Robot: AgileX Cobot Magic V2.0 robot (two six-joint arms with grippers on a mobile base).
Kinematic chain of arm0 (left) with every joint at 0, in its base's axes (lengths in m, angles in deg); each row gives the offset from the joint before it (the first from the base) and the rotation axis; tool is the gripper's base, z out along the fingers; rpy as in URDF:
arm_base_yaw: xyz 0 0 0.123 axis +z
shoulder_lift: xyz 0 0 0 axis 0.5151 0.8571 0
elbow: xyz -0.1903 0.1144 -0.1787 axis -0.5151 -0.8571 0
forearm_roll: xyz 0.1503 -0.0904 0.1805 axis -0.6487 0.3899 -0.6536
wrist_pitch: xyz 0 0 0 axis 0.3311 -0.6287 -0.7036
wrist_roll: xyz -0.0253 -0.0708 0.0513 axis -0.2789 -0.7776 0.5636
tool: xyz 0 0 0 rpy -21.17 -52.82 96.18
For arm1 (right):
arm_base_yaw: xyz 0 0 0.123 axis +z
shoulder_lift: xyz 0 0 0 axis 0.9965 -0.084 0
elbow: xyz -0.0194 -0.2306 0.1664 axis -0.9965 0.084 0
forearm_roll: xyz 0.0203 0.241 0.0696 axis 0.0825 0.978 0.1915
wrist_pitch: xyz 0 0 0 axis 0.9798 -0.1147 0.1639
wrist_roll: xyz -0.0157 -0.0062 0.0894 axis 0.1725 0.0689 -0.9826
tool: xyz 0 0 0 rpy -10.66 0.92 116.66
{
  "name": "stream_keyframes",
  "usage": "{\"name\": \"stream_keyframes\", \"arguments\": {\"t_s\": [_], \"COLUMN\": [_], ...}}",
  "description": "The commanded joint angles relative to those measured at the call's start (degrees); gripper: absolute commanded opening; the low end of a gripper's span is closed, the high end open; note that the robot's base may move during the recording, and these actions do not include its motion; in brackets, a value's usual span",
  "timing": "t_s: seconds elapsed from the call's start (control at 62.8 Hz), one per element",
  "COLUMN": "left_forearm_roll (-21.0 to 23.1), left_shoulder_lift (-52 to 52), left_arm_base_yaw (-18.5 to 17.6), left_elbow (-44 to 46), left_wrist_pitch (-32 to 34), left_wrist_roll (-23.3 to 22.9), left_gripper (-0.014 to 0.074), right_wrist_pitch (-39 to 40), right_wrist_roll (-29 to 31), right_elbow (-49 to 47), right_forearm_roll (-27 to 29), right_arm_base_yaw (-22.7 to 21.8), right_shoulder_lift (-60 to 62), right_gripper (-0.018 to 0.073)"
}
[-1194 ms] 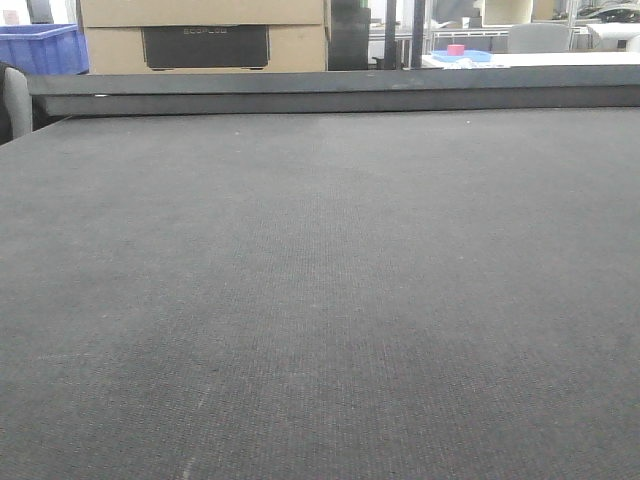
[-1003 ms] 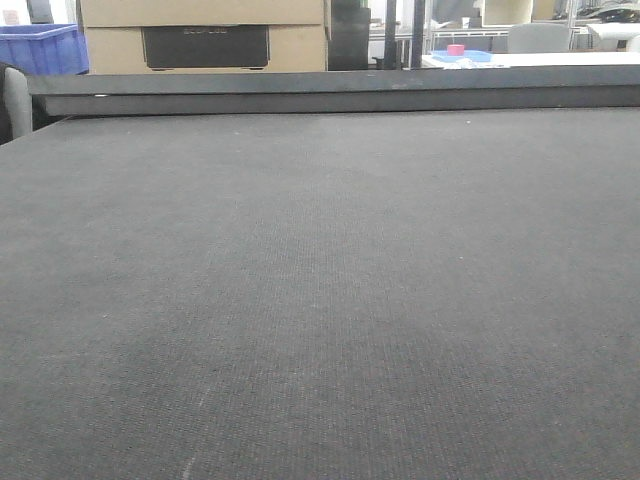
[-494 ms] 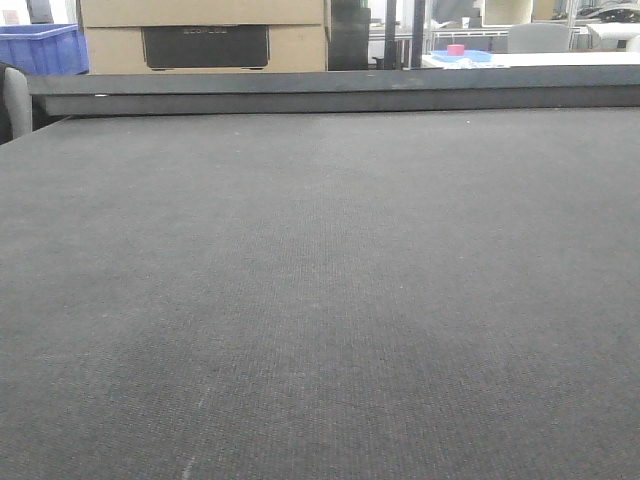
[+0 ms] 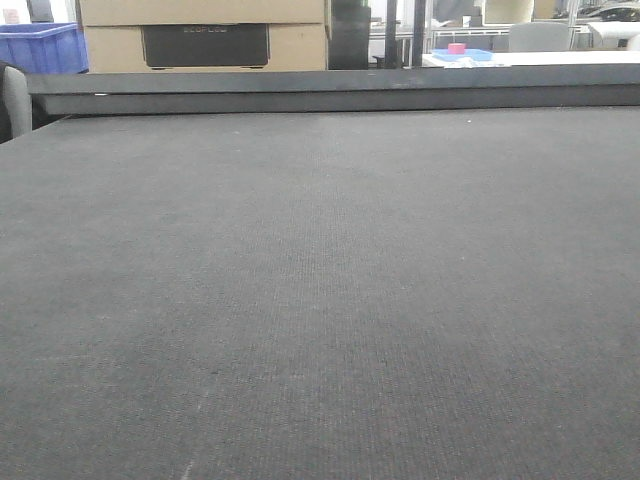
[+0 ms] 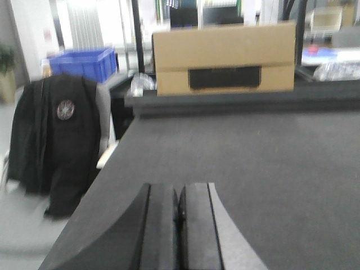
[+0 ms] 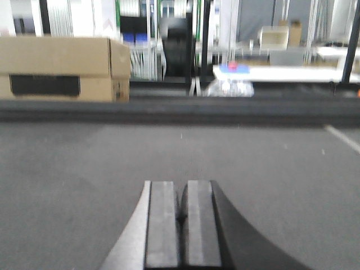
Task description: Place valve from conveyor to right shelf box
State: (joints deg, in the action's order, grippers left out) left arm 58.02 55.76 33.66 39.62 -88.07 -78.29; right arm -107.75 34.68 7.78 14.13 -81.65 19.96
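Left pincer (image 5: 178, 216) pads together, empty; right pincer (image 6: 183, 216) likewise. Both hang low over belt (image 4: 320, 280), facing far rail (image 4: 340, 95), likely a ready posture for an arriving part. Valve nowhere in view, shelf box visible. Nothing to grasp yet.

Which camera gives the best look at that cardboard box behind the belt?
Left wrist view: the cardboard box shows from end to end, top included, slightly blurred. Front view crops its top; right wrist view cuts off its left end.
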Motion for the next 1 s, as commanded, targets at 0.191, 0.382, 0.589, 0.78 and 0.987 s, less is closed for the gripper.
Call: {"name": "stream_keyframes", "arguments": {"t_s": [0.191,0.382,0.589,0.78,0.987], "left_forearm_roll": [0.2,0.2,1.3,3.5,4.9], "left_shoulder_lift": [26.4,39.6,47.2,54.4,60.9], "left_arm_base_yaw": [-0.4,-1.2,-1.2,-1.2,-1.2], "left_elbow": [22.7,32.0,33.8,34.3,37.0], "left_wrist_pitch": [-27.2,-32.2,-31.8,-32.9,-37.8], "left_wrist_roll": [-0.2,-0.2,-0.2,-0.2,-0.2], "left_gripper": [-0.0111,-0.0111,-0.0111,-0.0111,-0.0111], "right_wrist_pitch": [-21.9,-40.9,-45.5,-44.5,-46.1], "right_wrist_roll": [0.4,0.4,0.4,0.5,0.5], "right_elbow": [-20.4,-34.2,-41.0,-41.2,-41.2], "right_forearm_roll": [-0.5,-1.2,0.1,-0.4,-7.3], "right_arm_base_yaw": [0.1,0.1,0.1,0.1,0.1], "right_shoulder_lift": [-24.5,-40.4,-48.8,-52.6,-59.2], "right_gripper": [-0.0162,-0.0162,-0.0162,-0.0162,-0.0162]}}
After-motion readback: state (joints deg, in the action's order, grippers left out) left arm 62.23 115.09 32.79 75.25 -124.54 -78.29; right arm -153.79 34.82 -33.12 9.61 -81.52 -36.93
